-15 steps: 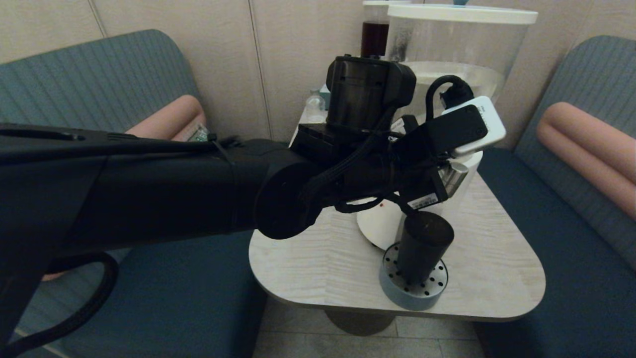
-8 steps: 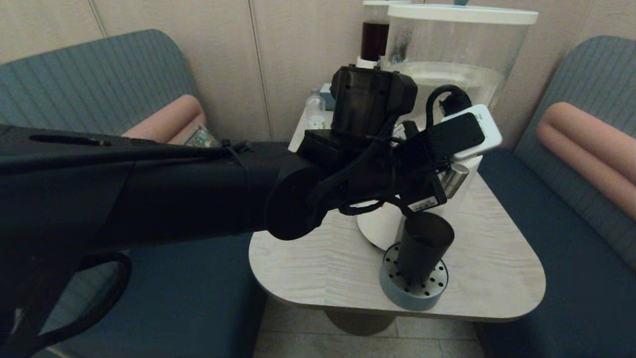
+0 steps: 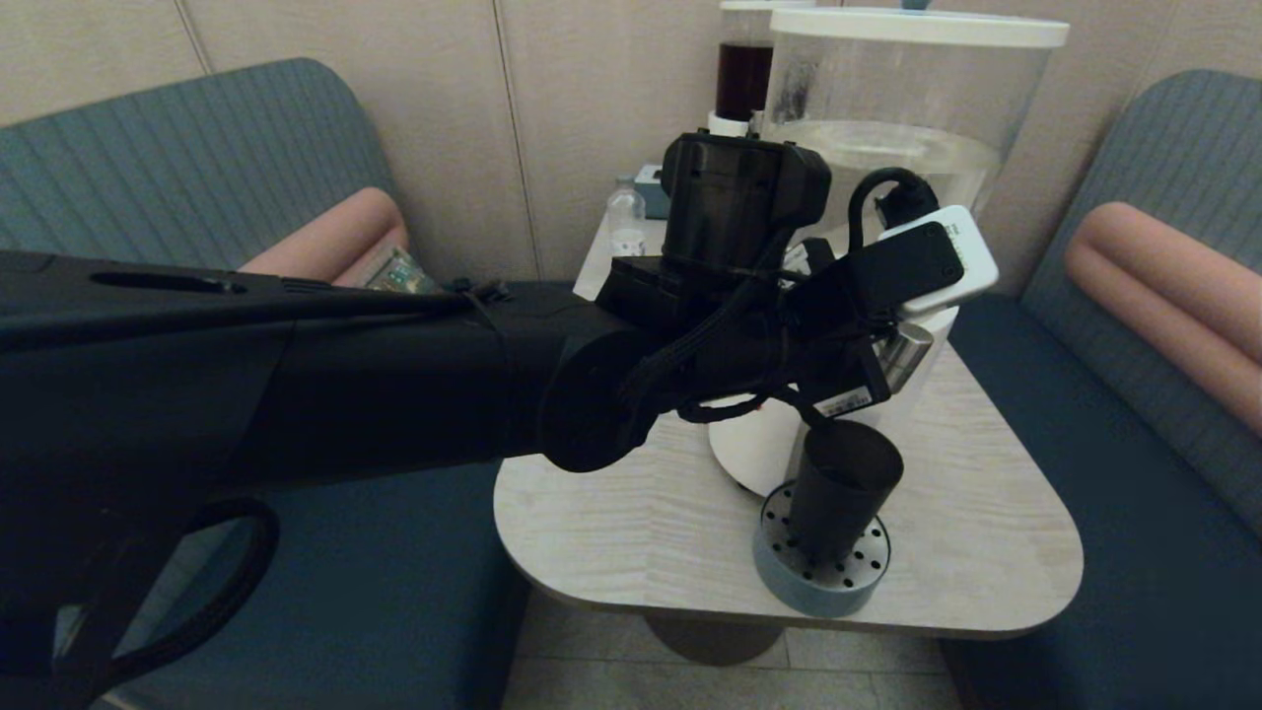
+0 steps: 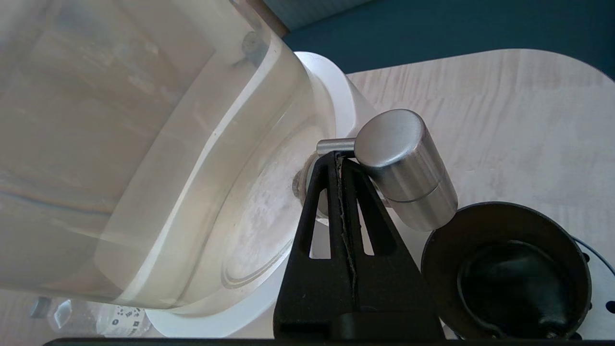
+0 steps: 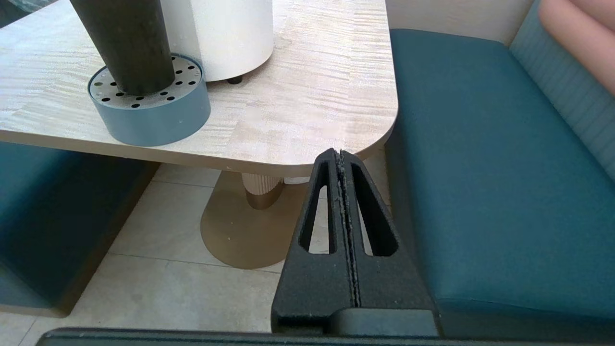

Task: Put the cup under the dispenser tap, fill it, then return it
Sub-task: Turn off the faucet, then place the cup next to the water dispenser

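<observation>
The dark tumbler cup stands upright on a round grey-blue perforated drip tray, right under the brushed-silver tap of the big clear-tank dispenser. In the left wrist view my left gripper is shut, its tips against the thin silver rod behind the tap's nozzle; the cup sits just below, its inside dark. The head view hides these fingers behind the wrist. My right gripper is shut on nothing, low beside the table's near right corner, with the cup far off.
A slimmer dispenser with a dark red tank and a small clear bottle stand at the back of the light wood table. Teal benches flank the table. My left forearm crosses the table's left half.
My left arm has shifted slightly right and forward toward the tap. The cup has stayed on the drip tray.
</observation>
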Motion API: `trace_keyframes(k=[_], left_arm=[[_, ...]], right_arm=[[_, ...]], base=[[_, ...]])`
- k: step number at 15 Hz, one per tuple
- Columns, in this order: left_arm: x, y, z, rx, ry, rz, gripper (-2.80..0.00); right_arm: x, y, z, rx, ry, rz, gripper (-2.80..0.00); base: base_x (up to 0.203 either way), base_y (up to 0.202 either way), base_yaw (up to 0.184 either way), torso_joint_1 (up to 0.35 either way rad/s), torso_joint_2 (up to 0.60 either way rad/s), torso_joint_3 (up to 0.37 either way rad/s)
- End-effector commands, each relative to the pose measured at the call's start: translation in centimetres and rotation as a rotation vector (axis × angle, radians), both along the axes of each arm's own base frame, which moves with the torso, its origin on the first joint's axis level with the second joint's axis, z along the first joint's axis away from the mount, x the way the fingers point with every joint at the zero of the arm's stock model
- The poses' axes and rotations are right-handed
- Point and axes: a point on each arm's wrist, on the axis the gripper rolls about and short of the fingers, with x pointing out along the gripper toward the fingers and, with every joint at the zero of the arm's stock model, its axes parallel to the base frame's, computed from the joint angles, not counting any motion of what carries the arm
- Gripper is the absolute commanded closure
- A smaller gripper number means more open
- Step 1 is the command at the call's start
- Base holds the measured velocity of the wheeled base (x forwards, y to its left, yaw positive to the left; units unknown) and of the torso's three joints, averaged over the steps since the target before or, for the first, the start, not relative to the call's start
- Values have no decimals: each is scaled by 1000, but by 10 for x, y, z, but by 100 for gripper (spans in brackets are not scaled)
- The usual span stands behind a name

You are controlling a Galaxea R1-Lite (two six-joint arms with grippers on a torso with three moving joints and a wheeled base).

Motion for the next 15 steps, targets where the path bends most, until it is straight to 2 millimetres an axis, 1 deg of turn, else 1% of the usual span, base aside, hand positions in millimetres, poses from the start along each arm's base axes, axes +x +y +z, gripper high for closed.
trace_keyframes(k=[1,3,5,8,9,13,15], left_arm=[[-1,1,4,-11,-10,-1,0],[-9,11,14,-29,-15,2,0],[-21,27,29,-53,-16,9,0],[-47,59,59,-175,71,48,0],[-58,74,72,-235,108,68,0],[-109,137,117,-597,378,100,0],[-139,173,128,-758,501,76,0]], right_arm=[[1,0,-4,0,13,0,0],[1,0,-4,0,13,0,0],[1,0,-4,0,13,0,0],[1,0,-4,0,13,0,0],[1,0,-4,0,13,0,0],[1,0,-4,0,13,0,0],[1,0,-4,0,13,0,0]], base=[[0,0,0,0,0,0],[0,0,0,0,0,0],[0,0,0,0,0,0],[0,0,0,0,0,0],[0,0,0,0,0,0],[0,0,0,0,0,0],[0,0,0,0,0,0]])
